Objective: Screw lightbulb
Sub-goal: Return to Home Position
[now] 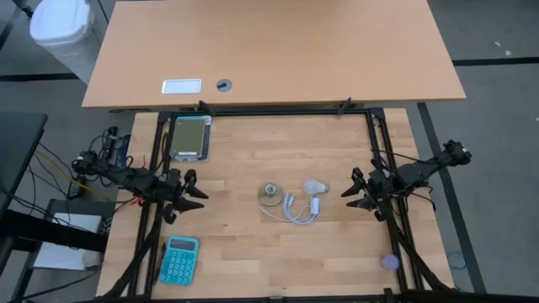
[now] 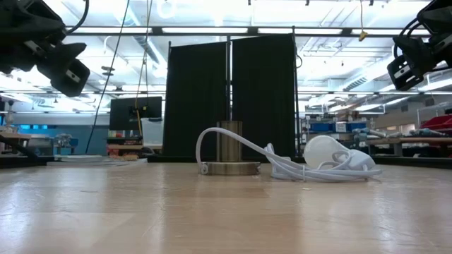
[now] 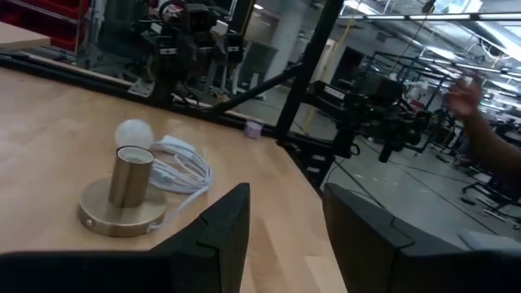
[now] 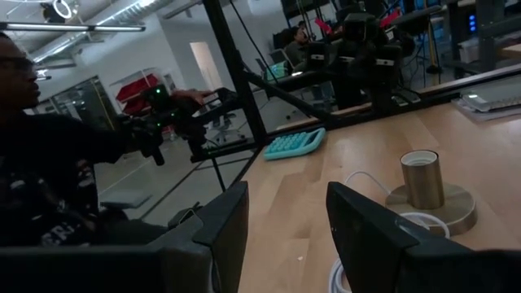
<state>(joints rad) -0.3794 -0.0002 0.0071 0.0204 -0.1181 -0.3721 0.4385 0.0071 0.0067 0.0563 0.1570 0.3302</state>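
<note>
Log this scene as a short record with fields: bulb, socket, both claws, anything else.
bulb: out of the socket, lying on the table beside it, against the cord
socket: upright, empty, mid-table
left claw: open, empty, raised over the left side
right claw: open, empty, raised over the right side
calculator: by the left arm, apart from the rest

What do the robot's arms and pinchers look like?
Both arms are skinny, black and bumpy at the joints, with thin dark cables looping along them. The left gripper and the right gripper each have two flat, dark fingers shaped like wedges.
</note>
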